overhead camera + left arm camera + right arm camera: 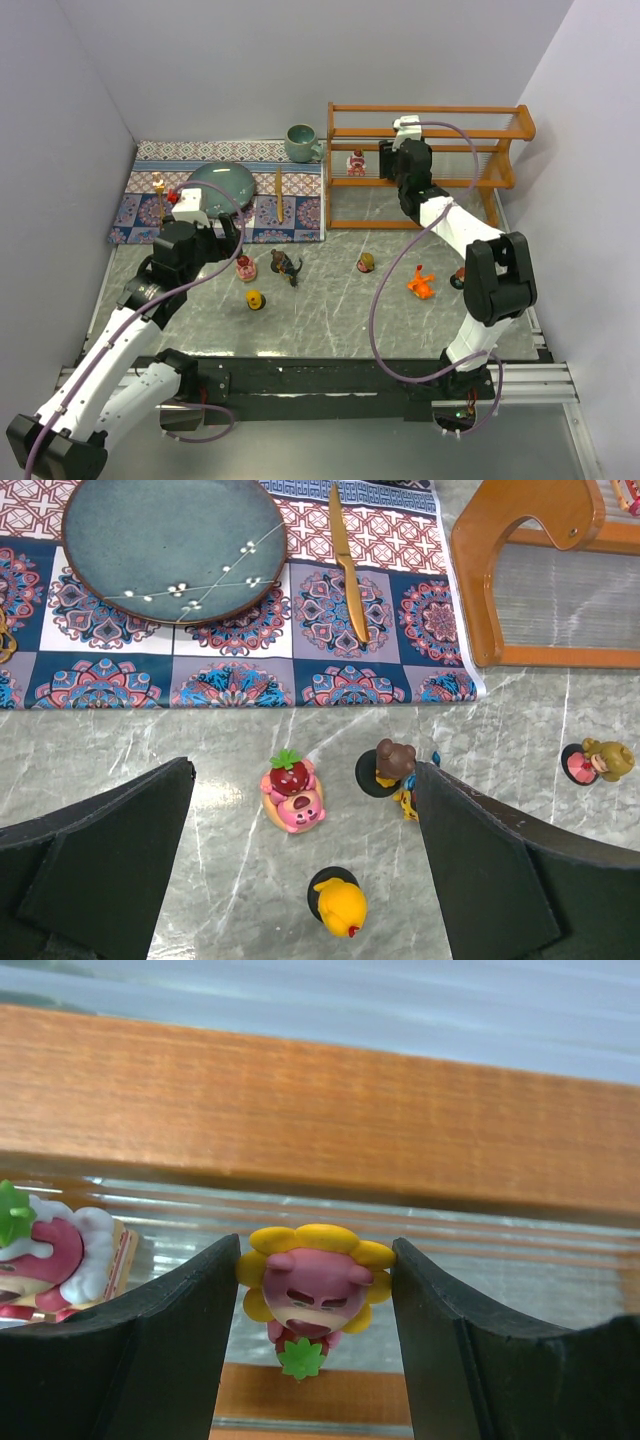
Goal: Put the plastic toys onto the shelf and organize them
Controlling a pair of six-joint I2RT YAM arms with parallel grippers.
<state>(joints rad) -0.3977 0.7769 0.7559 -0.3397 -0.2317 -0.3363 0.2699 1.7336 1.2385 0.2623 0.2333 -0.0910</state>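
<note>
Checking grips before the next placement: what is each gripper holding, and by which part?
The right gripper pinches a pink bear toy with yellow petals by the sides of its head. The left gripper is open, holding nothing.

Grey marble table (330, 320) carries a patterned mat (305, 225), the wooden shelf (430, 108) and scattered plastic toys (421, 284)
</note>
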